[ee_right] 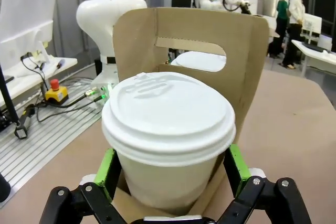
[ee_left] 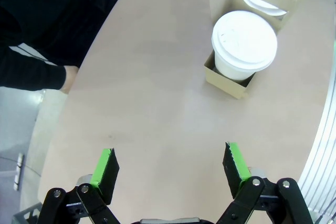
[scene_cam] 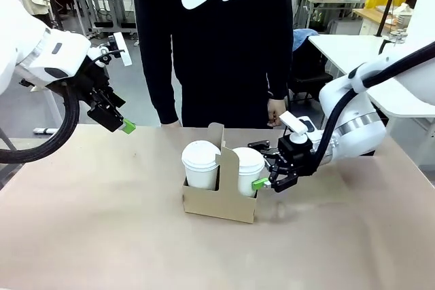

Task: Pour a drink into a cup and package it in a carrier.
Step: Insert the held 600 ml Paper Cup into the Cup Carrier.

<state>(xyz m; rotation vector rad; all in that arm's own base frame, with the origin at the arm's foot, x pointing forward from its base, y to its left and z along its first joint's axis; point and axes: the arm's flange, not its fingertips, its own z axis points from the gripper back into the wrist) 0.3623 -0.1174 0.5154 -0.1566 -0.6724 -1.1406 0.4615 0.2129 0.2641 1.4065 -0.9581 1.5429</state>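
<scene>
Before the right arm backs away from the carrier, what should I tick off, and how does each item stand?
1. Right pincer open around the near cup: ok.
2. Pads clear of the cup wall: cannot tell.
3. Near cup lidded and upright in the carrier: ok.
4. Second cup lidded and seated: ok.
5. Left pincer open, empty, away from the carrier: ok.
6. Person's hand clear of the carrier: ok.

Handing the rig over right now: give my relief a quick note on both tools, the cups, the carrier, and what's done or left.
Left tool: open, raised above the table's left side, holding nothing.
Right tool: open, pads on either side of the near lidded white paper cup, which sits in the brown cardboard carrier.
Second lidded cup sits in the other hole, beyond the handle panel.
Done: both cups packed.
Left: probably withdraw the right tool.
</scene>
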